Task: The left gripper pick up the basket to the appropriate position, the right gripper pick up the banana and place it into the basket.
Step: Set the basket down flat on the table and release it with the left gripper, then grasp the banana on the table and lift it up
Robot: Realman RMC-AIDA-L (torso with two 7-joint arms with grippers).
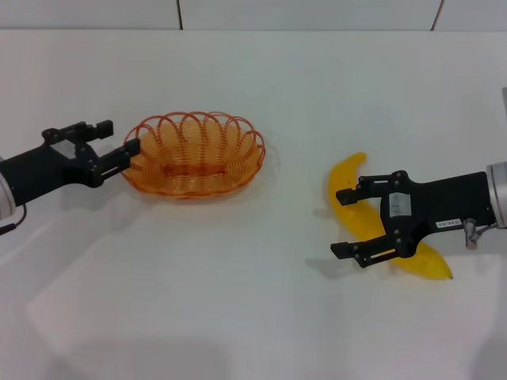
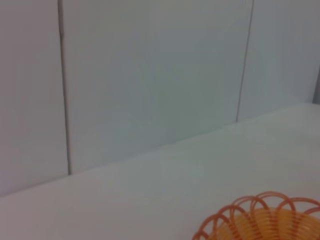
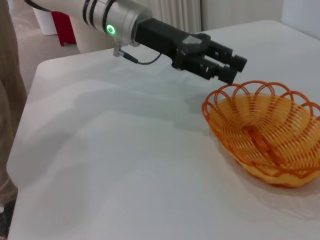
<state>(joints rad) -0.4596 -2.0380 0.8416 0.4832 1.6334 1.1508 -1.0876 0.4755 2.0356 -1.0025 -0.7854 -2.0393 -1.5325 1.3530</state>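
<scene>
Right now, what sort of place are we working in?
Probably an indoor lab or test bench: a bare white table against a pale panelled wall, holding only a wicker-style basket and a plastic-looking banana, with a red bin on the floor beyond.

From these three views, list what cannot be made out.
- Banana: head view, its middle is hidden behind the right gripper; absent from both wrist views.
- Basket: left wrist view, cut off by the picture's edge.
- Left gripper: whether it touches the basket rim is unclear.
</scene>
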